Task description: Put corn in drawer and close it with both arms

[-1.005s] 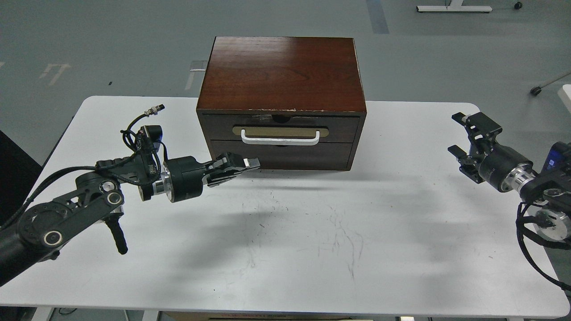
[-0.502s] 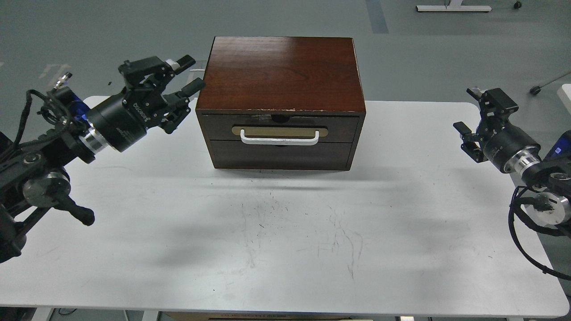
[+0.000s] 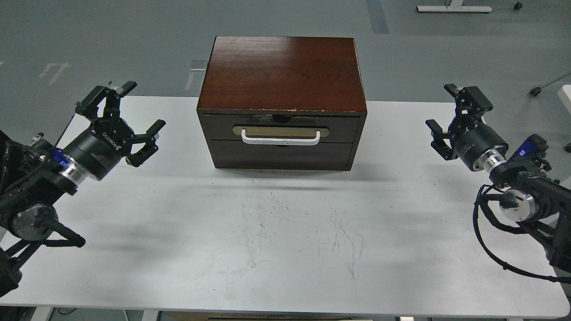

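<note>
The dark brown wooden cabinet stands at the back middle of the white table. Its top drawer, with a white bar handle on a tan oval plate, is pushed in flush. The corn is out of view. My left gripper is open and empty, to the left of the cabinet and apart from it. My right gripper is open and empty, to the right of the cabinet and apart from it.
A plain dark panel sits below the drawer. The table front shows scratch marks. Grey floor lies beyond the table, with a white stand base at the far back right.
My left gripper moved from in front of the cabinet's lower left, up past its left corner, then back out to the left and opened. My right gripper rose and shifted slightly left.
</note>
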Robot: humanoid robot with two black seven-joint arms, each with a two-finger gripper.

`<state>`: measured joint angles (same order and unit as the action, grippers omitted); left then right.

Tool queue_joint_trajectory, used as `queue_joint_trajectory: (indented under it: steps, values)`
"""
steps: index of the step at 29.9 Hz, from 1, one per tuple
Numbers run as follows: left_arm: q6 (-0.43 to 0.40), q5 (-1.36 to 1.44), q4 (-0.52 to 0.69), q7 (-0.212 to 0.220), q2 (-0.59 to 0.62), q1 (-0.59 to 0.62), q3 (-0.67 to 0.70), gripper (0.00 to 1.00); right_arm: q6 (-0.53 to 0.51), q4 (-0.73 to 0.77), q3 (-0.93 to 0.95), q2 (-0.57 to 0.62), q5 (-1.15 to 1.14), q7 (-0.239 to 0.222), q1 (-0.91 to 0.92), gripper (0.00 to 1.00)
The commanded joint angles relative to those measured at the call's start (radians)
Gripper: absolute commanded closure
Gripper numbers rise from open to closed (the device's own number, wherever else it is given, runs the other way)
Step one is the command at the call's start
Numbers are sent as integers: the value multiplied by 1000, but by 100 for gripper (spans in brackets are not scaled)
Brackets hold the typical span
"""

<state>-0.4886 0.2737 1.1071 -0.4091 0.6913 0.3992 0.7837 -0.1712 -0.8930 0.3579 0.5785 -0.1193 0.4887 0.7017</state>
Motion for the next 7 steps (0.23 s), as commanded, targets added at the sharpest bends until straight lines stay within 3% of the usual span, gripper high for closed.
queue_joint_trajectory:
  steps: [1,7]
  values:
    - [0,-1,-50,-2,-12,-13,3,0,-1,-1,0,-9,0,0,-17,0]
    - [0,1,-65,0,-13,-40,2,0,-4,-7,0,-8,1,0,-37,0]
